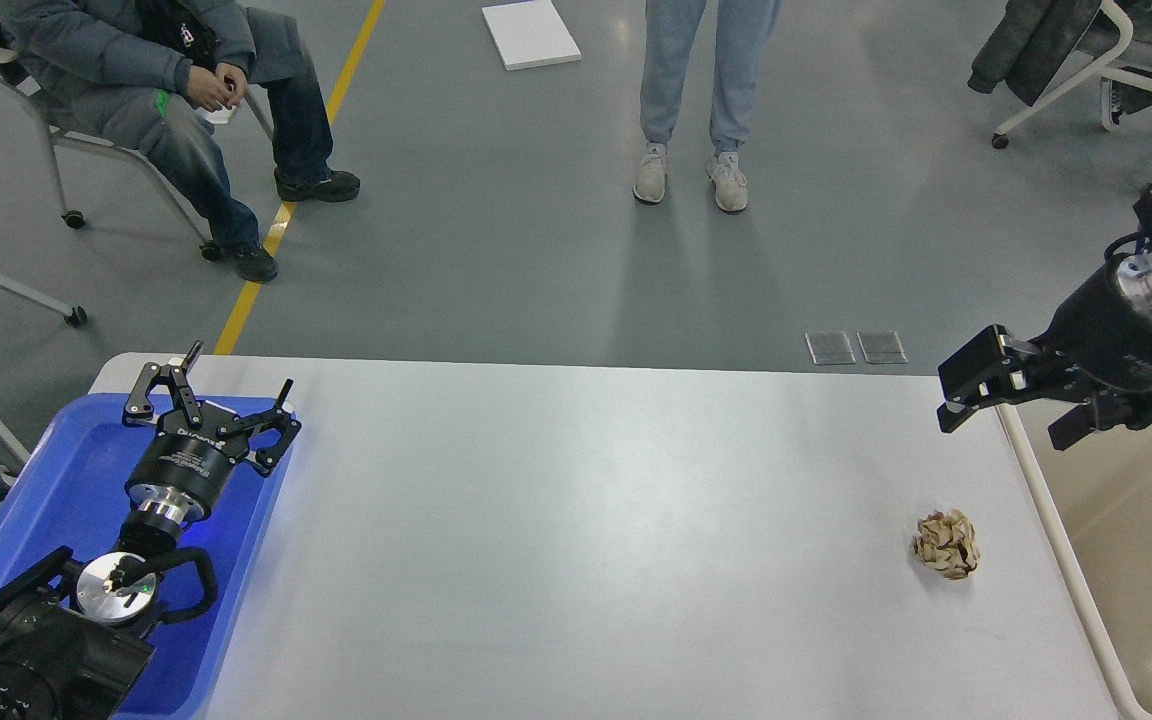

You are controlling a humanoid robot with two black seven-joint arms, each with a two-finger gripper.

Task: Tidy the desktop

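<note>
The desktop (576, 520) is a wide white-grey tabletop filling the lower part of the head view. A crumpled ball of brown paper (946, 544) lies on it near the right edge. My left gripper (236, 368) is open and empty above the far end of the blue tray (46, 500) at the left. My right gripper (966, 390) hangs in the air above the desktop's far right corner, well up and behind the paper ball; its fingers point almost straight down and are open.
A beige open bin (1136, 540) stands against the desktop's right edge. A seated person (166, 90) and a standing person (696, 90) are on the grey floor beyond the far edge. Chairs stand at the far left and far right.
</note>
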